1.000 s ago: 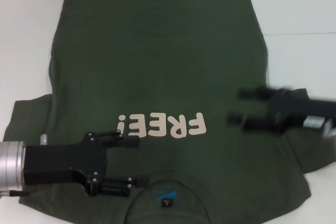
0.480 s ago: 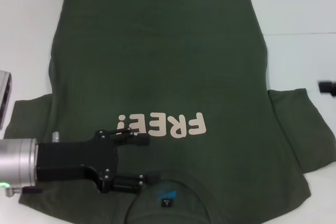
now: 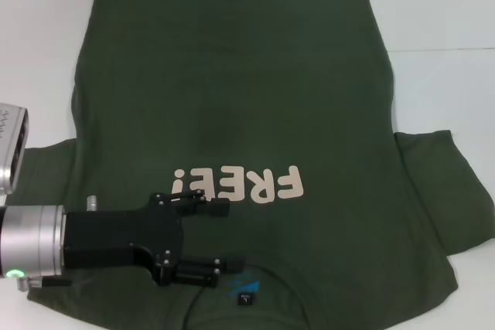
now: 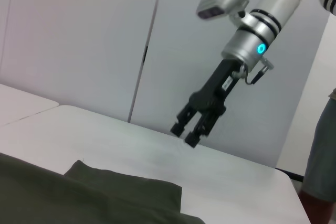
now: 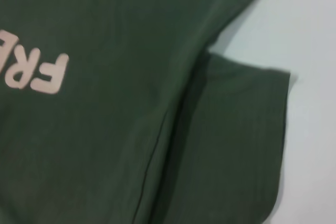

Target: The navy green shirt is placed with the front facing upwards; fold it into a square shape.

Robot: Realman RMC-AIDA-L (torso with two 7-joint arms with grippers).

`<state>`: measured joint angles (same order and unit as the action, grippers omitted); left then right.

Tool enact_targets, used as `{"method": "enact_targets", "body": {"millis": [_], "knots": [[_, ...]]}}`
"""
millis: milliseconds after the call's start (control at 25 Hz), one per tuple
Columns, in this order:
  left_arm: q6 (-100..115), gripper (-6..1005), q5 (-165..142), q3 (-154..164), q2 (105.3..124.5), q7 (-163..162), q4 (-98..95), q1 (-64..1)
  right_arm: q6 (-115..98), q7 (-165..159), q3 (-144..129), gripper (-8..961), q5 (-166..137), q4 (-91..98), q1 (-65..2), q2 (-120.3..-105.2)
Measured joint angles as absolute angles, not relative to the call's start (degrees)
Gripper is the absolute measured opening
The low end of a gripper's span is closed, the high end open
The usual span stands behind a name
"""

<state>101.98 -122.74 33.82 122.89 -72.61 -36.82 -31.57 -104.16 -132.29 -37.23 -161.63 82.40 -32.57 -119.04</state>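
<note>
Shirt [image 3: 232, 98] is lying flat, print up, on the white worktop [image 3: 441, 5]. Left tool [image 3: 224, 237] is hovering by the collar, fingers apart. Right tool [image 4: 191, 129] is hanging above the worktop, fingers wide apart.

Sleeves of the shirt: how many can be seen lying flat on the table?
2. One sleeve lies spread at the robot's right; the other sleeve lies at its left, partly hidden by the left gripper and arm.
</note>
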Motion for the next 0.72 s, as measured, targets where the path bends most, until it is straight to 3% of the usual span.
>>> {"method": "enact_targets", "body": {"millis": [720], "knots": [[101.5,905,-122.9,33.8,123.13,-71.9,-36.0,-31.1,-90.6,-135.8,-38.9,881,-164.7,62.3,-34.6,-118.41]]}}
